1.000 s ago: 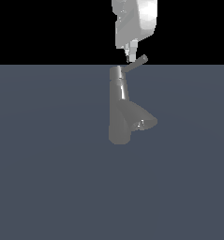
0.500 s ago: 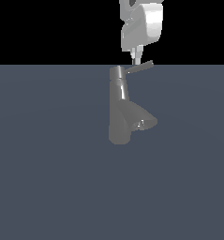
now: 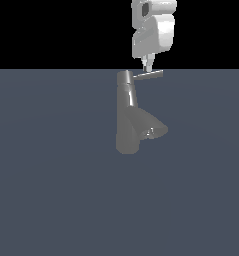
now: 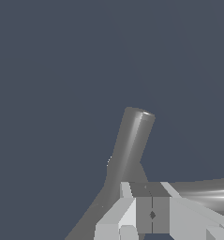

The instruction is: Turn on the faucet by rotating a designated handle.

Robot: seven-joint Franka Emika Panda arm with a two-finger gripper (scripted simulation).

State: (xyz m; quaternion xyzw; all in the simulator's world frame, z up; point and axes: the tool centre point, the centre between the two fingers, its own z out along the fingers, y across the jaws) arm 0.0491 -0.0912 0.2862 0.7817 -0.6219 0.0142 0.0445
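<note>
The grey metal faucet (image 3: 127, 117) stands upright in the middle of the exterior view, its cone-shaped spout (image 3: 153, 129) branching off low toward that view's right. The thin handle (image 3: 149, 75) sticks out from the top cap toward the exterior view's right, nearly level. My gripper (image 3: 147, 66) hangs straight above the handle with its tip touching or just behind the rod. Its fingers look pressed together and hold nothing. In the wrist view the closed gripper (image 4: 152, 215) sits over the faucet body (image 4: 130, 143), with the shiny handle (image 4: 207, 193) beside it.
The faucet stands on a flat dark blue-grey floor (image 3: 51, 190) that fills both views. The white arm (image 3: 153, 30) comes down from above against a black background. No other objects show.
The arm has shifted toward the exterior view's right. The handle has swung from slanting upward to nearly level and now looks longer. The faucet body has not moved.
</note>
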